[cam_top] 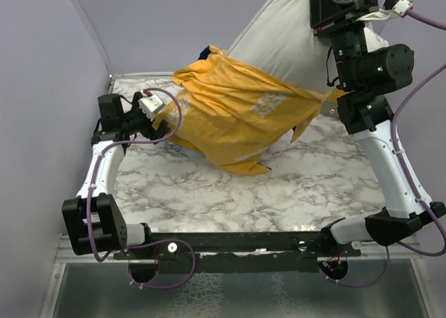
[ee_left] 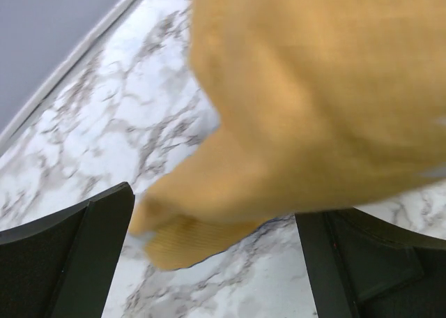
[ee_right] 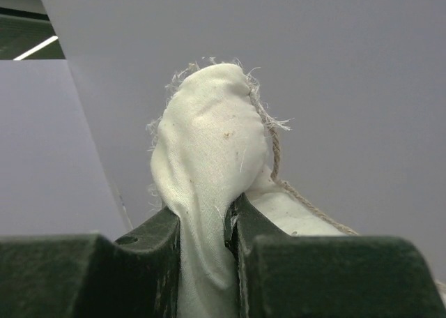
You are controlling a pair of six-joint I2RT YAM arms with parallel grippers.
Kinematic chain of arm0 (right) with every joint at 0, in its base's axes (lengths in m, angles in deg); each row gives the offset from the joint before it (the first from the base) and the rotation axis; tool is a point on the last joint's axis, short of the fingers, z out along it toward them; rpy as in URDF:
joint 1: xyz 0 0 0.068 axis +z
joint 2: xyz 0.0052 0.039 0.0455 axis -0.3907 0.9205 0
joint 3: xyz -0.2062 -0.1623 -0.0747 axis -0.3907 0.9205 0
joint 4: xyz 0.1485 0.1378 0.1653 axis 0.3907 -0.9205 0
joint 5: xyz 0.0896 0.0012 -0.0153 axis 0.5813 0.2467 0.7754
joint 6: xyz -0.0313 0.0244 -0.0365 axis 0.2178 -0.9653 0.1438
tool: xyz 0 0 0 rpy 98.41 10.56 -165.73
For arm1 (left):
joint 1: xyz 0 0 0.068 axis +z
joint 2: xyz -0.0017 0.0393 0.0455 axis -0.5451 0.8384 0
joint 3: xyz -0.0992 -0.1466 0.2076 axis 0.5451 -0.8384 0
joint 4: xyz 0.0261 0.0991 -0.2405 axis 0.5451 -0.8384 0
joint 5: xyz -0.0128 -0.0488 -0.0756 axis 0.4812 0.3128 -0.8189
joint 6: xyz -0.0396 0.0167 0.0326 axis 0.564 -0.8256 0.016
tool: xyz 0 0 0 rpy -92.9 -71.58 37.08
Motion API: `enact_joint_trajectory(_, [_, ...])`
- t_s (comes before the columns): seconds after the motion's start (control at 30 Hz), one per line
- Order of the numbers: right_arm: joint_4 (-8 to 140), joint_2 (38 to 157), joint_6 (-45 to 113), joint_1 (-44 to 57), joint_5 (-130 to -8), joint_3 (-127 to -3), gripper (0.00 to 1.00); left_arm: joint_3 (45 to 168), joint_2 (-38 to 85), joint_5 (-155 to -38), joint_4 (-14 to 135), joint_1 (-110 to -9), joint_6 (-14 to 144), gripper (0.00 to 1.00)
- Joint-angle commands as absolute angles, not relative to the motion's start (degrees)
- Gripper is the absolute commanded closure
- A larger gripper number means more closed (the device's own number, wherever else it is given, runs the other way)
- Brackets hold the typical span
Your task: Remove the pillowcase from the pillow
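My right jaws pinch a corner of the pillow [ee_right: 209, 157] in a narrow grip, holding it high above the counter [cam_top: 279, 185]. Roughly half the pillow is bare. Its lower half sits inside the pillowcase [cam_top: 237, 116], which sags onto the counter. My left jaws stand wide at the case's left edge, closed on nothing. The pale lettering on the yellow cloth is unreadable.

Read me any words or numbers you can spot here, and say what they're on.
On the pillowcase: pale lettering on its yellow side, too small and creased to read.
On the pillow: no writing shows.
Elsewhere: nothing readable in any view.
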State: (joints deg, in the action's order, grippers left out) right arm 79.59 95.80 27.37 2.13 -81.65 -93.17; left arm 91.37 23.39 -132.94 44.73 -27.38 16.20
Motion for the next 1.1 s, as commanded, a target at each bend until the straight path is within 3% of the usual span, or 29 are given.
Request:
enact_joint_trajectory(0.0, [90.5, 94.4, 19.2, 1.6, -79.3, -98.8, 0.99, 94.7, 24.7, -138.1, 45.6, -21.8, 14.1, 0.01])
enact_joint_trajectory(0.13, [90.7, 95.1, 15.4, 1.4, -78.8, -100.0, 0.99, 98.5, 27.2, -147.0, 17.9, -20.8, -8.9, 0.05])
enact_joint_trajectory(0.4, [91.2, 94.4, 12.5, 1.1, -79.9, -99.4, 0.99, 107.2, 37.8, -153.2, -17.7, -21.6, -30.9, 0.21])
enact_joint_trajectory(0.53, [91.5, 93.6, 11.6, 0.9, -81.1, -98.6, 0.99, 107.9, 40.3, -154.2, -20.1, -21.7, -31.4, 0.44])
enact_joint_trajectory(0.67, [91.6, 93.1, 10.3, 0.6, -81.9, -97.8, 0.99, 106.0, 38.9, -155.2, -10.9, -21.6, -22.0, 0.84])
enact_joint_trajectory(0.7, [91.6, 93.0, 9.8, 0.5, -82.0, -97.6, 0.99, 104.8, 37.9, -155.2, -5.7, -21.7, -16.7, 0.85])
enact_joint_trajectory(0.73, [91.8, 93.0, 9.1, 0.4, -82.0, -97.3, 0.99, 103.4, 36.4, -155.1, 0.3, -21.7, -10.7, 0.79])
enact_joint_trajectory(0.77, [91.9, 92.9, 8.5, 0.4, -82.0, -97.1, 0.99, 101.4, 34.6, -154.8, 6.6, -21.7, -4.5, 0.50])
enact_joint_trajectory(0.8, [91.8, 93.0, 7.8, 0.2, -81.8, -97.1, 0.99, 99.1, 32.5, -154.3, 13.7, -21.7, 2.1, 0.10])
enact_joint_trajectory(0.83, [91.6, 93.1, 7.3, 0.1, -81.5, -97.3, 0.99, 96.5, 29.3, -153.6, 20.6, -21.8, 7.7, 0.02])
enact_joint_trajectory(0.9, [91.4, 93.3, 6.3, 0.1, -80.8, -97.7, 0.99, 90.8, 24.5, -149.7, 38.8, -22.2, 24.2, 0.01])
enact_joint_trajectory(0.97, [91.0, 93.5, 5.7, 0.0, -80.6, -98.4, 0.99, 86.5, 21.0, -144.8, 52.1, -22.3, 31.2, 0.01])
enact_joint_trajectory(1.07, [90.3, 93.9, 4.9, -0.1, -79.9, -99.8, 0.99, 86.5, 20.6, -141.0, 57.7, -22.0, 33.1, 0.01])
